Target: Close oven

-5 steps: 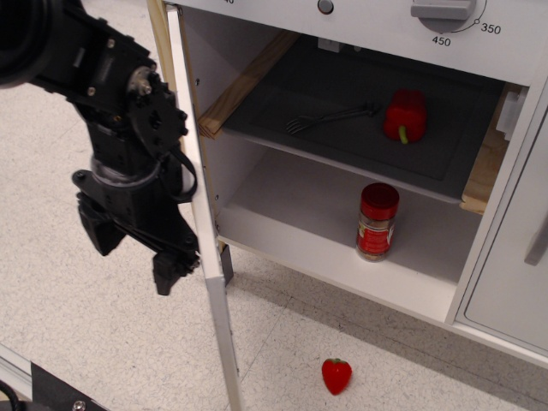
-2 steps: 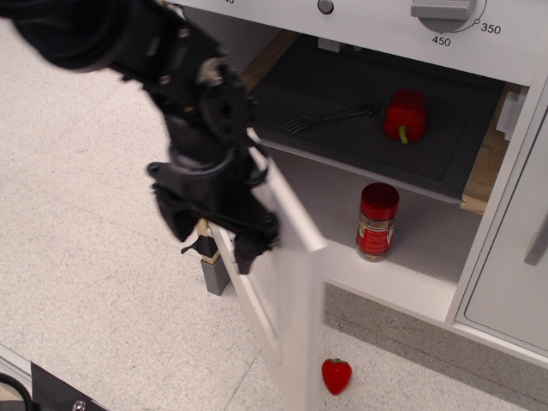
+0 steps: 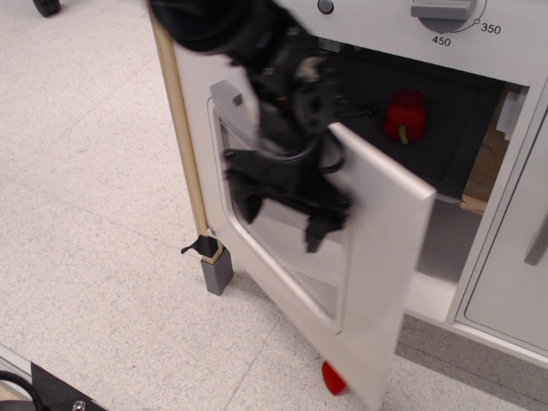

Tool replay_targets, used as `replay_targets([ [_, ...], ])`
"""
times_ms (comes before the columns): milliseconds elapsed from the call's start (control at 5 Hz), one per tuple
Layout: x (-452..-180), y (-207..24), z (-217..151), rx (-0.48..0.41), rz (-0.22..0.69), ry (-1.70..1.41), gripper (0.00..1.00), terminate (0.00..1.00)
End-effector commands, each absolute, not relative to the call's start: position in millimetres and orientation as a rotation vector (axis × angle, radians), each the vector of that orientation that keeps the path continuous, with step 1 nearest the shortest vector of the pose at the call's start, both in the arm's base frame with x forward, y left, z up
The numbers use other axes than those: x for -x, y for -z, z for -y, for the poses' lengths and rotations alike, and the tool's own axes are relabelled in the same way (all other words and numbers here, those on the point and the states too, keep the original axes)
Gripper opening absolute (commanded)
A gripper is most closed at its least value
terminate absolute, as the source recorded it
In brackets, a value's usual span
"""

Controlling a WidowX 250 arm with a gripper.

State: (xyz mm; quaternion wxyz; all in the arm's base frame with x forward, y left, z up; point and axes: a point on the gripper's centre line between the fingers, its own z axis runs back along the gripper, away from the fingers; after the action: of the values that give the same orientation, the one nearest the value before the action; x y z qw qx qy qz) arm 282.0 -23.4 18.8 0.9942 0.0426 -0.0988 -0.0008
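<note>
The white toy oven (image 3: pixel 377 38) has a grey dial (image 3: pixel 443 8) at the top. Its door (image 3: pixel 377 257), white with a lined window, hangs partly open, its free edge swung toward the oven front. My black gripper (image 3: pixel 287 218) presses against the door's outer face over the window. The frame is blurred, but I can tell that its fingers are open. Inside, a red pepper (image 3: pixel 405 116) lies on the dark shelf. The door hides most of the interior.
A red toy strawberry (image 3: pixel 332 378) lies on the speckled floor, half hidden under the door's lower edge. A white cabinet door with a slim grey handle (image 3: pixel 538 244) stands at the right. A wooden post (image 3: pixel 184 145) with a grey foot (image 3: pixel 217 276) marks the oven's left corner.
The arm has swept from the left to the right with the door. The door has swung from wide open to partly closed, hiding the spice jar and the fork.
</note>
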Motion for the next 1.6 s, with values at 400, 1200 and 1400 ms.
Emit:
replay_targets([
  [400, -378, -53, 45, -0.065, 0.367, -0.101, 1.0, 0.0],
  [1200, -342, -54, 24, -0.076, 0.31, -0.049, 1.0, 0.0],
  [1400, -342, -54, 24, -0.076, 0.31, -0.049, 1.0, 0.0],
])
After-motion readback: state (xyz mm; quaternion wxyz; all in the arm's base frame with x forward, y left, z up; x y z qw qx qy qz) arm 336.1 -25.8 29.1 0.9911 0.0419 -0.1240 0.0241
